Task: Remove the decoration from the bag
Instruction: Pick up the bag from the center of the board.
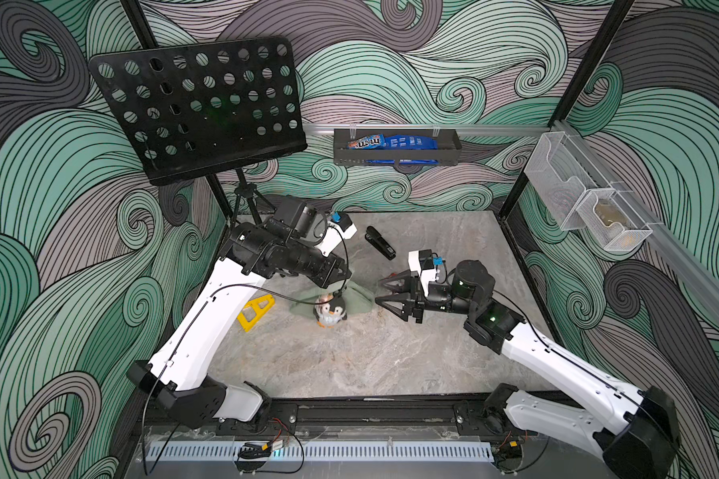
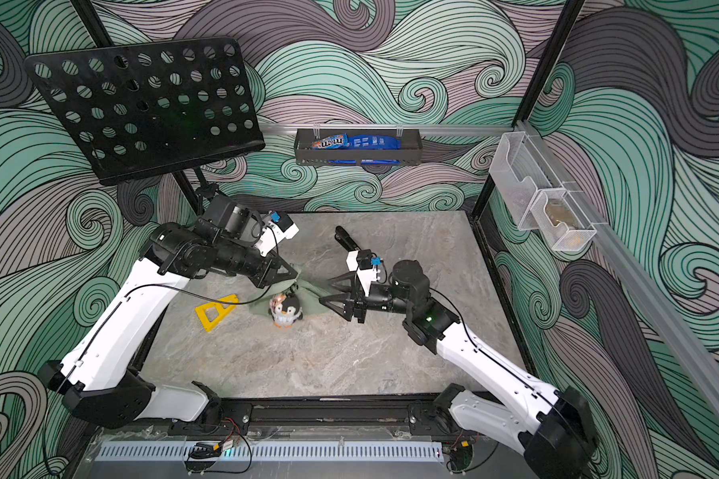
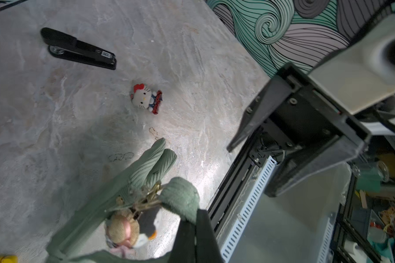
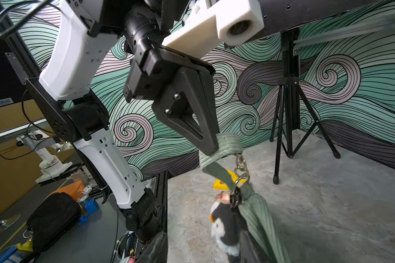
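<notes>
Holding, left tool (image 4: 209, 144): clamped shut on the loop of the bag (image 1: 358, 302), that end raised, on the near side of the stapler (image 1: 379, 242).
Right tool (image 1: 377, 291): half open, empty, also on the stapler's near side.
Risk: a swinging penguin (image 1: 331, 313) could make it pinch fabric, not chain (image 4: 240, 166).

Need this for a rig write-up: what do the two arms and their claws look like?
The left arm and right arm have white shells with black joints and a thin black cable along each. The left claw and right claw have black triangular hollowed fingers, with a white camera block behind.
</notes>
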